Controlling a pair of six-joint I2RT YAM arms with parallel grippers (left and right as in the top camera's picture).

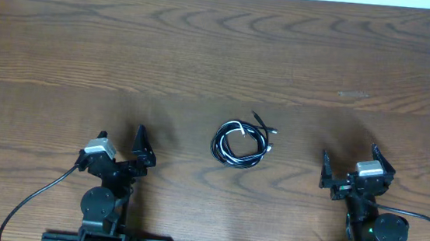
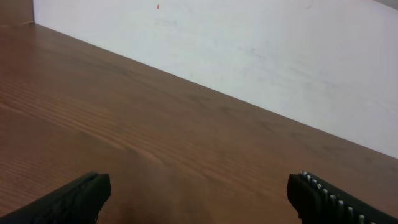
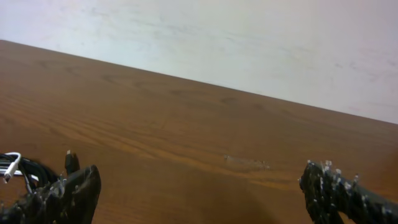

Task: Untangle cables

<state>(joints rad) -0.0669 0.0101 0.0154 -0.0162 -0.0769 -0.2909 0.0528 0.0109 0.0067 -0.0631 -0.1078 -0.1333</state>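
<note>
The cables are lying as a small coil near the middle of the counter, closer to its near edge. The left tool and right tool are both gaping wide, empty. The cords are probably light and limp, and a loose plug end is looking easiest to pinch.

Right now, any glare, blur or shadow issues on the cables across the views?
Overhead: even light, no glare, cables sharp. Left wrist: cables out of frame, fingertips soft. Right wrist: cables cropped at lower-left edge, slightly blurred, partly behind a fingertip.
</note>
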